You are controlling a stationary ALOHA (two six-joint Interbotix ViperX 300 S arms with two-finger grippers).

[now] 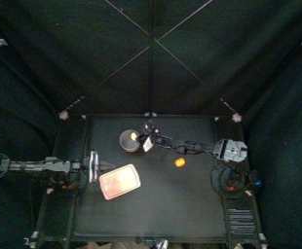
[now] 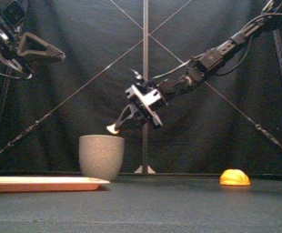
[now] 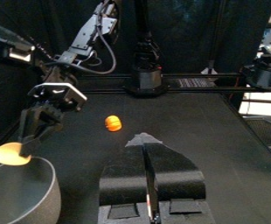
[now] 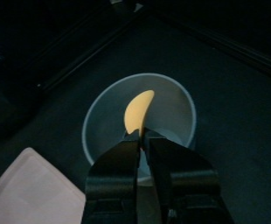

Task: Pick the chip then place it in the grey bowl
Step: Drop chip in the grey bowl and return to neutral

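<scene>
You have a clear drop from the right gripper (image 2: pixel 115 127) into the cup (image 2: pixel 101 157). The tray (image 2: pixel 40 183) lies near its front-left; the orange toy (image 2: pixel 235 177) sits well apart, right.

2 things here lie outside the task. A flat pink tray (image 1: pixel 120 181) lies on the black table (image 1: pixel 180 209), left of centre in the lower half of the top view, turned a little askew to the table's edges. In the front view it is a thin, low strip (image 2: pixel 40 183) along the bottom left, cut off by the left edge. In the right wrist view, 1 pale corner (image 4: pixel 33 188) fills the lower left.

A small orange toy (image 1: pixel 181 162) sits right of centre in the top view, well apart from the tray. The front view shows it as a rounded dome (image 2: pixel 235 177) at lower right, flat on the table. In the left wrist view it is near the middle (image 3: pixel 114 122).
</scene>
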